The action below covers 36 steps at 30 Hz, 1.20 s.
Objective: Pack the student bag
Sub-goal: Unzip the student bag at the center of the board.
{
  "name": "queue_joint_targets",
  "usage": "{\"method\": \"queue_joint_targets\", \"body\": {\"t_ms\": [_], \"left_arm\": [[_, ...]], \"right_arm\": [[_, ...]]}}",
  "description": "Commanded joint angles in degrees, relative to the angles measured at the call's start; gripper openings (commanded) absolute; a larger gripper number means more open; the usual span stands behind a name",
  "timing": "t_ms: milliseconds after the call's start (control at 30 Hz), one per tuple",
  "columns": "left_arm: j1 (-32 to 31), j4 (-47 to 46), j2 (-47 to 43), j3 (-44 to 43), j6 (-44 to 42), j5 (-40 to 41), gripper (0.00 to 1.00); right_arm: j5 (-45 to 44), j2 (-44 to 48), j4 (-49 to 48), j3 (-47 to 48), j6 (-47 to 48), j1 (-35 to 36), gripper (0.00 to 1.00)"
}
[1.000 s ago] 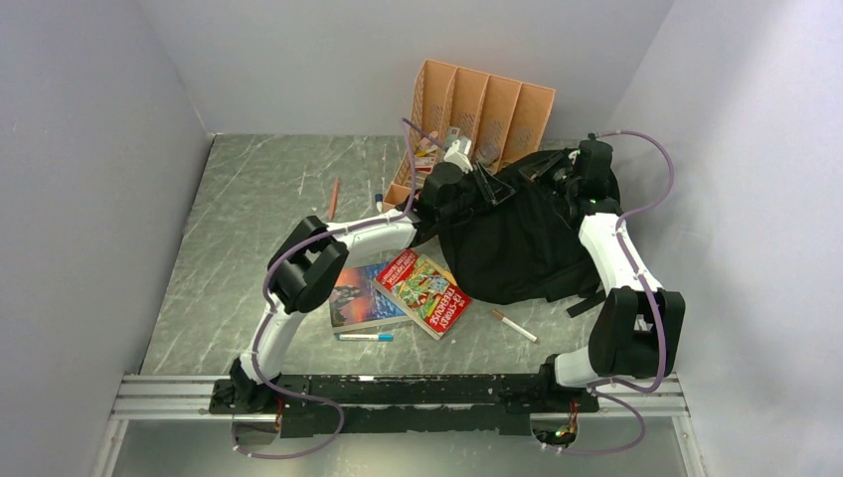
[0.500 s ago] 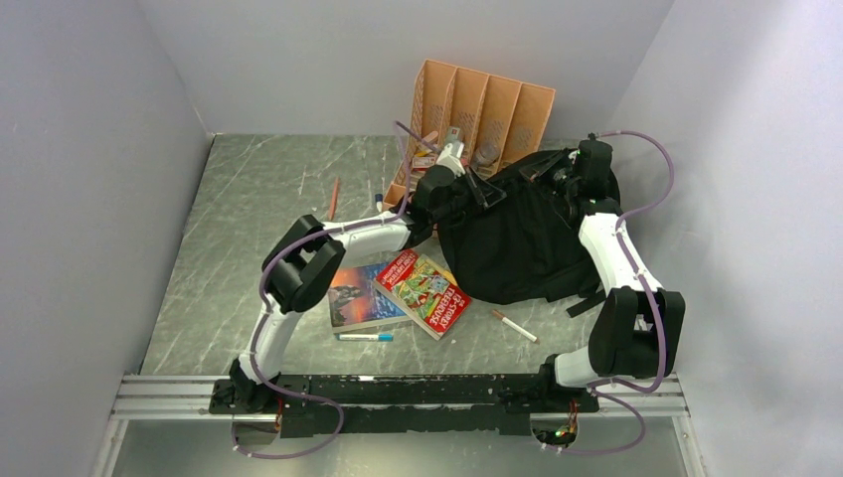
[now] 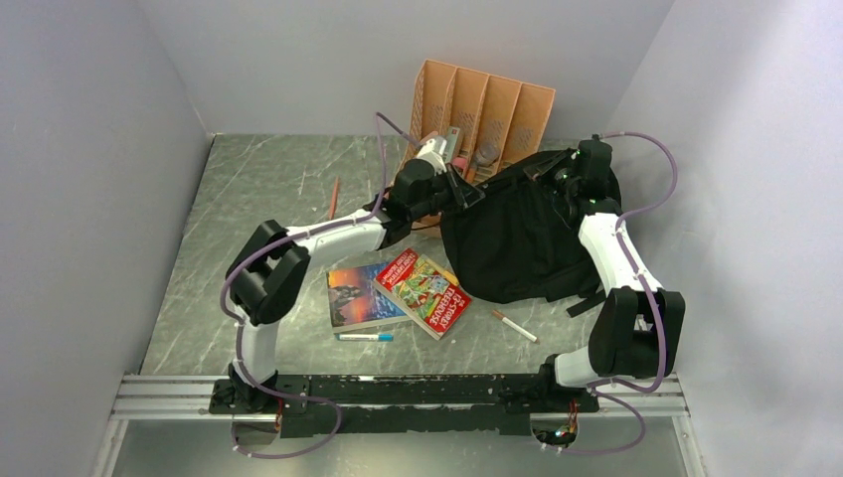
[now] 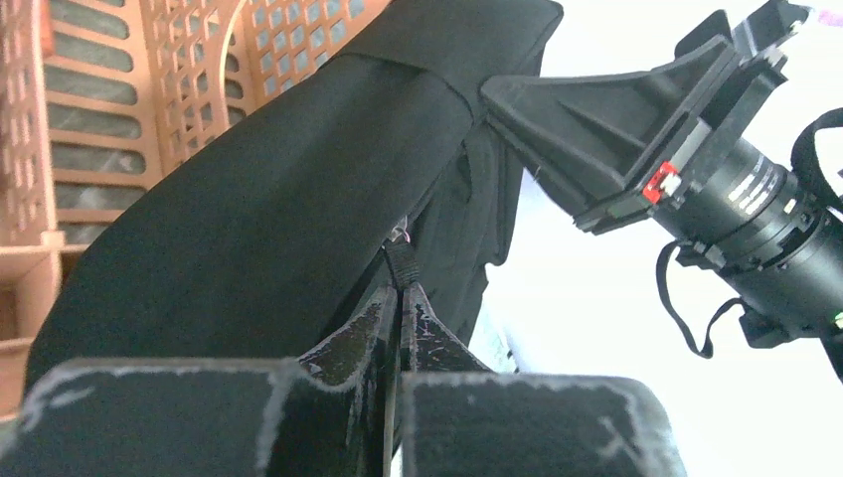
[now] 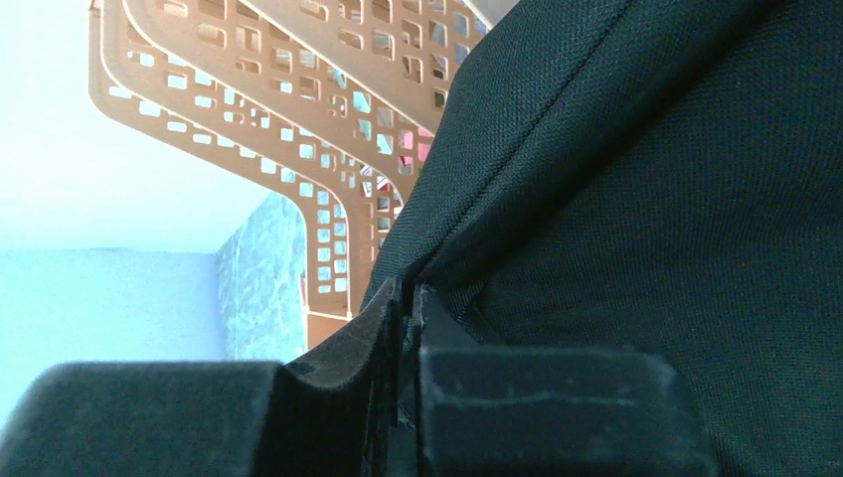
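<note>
The left gripper (image 4: 402, 303) is pinching a small zipper tab (image 4: 400, 260) between pressed-together fingers; the right gripper (image 5: 409, 303) is nipping the fabric rim (image 5: 477, 189), probably bracing the student bag (image 3: 517, 238) for unzipping, near the desk's far right corner.

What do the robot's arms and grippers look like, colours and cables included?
The left arm and right arm have white shells with bulky black joint housings; a thin purple cable loops along each. The left gripper and right gripper have black wedge-shaped fingers, scuffed grey at the edges.
</note>
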State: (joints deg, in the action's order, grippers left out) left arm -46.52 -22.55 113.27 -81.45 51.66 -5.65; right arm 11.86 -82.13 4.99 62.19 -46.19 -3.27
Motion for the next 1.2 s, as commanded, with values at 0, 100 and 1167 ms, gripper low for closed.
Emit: {"method": "queue_joint_targets", "body": {"t_ms": [0,100,1167], "left_arm": [[0.39,5.72,-4.34,2.06,-5.11,0.38,0.05],[0.44,7.55,-6.72,4.55,-7.38,1.18,0.05],[-10.77,13.39,-14.22,22.96,-16.08,-1.31,0.05]], "right_arm": [[-3.96,0.04,-2.1,1.91,0.18,-0.69,0.0],[-4.53,0.04,-2.29,2.05,0.28,-0.69,0.0],[-5.09,-2.6,-4.23,2.97,0.66,-0.69,0.0]]}}
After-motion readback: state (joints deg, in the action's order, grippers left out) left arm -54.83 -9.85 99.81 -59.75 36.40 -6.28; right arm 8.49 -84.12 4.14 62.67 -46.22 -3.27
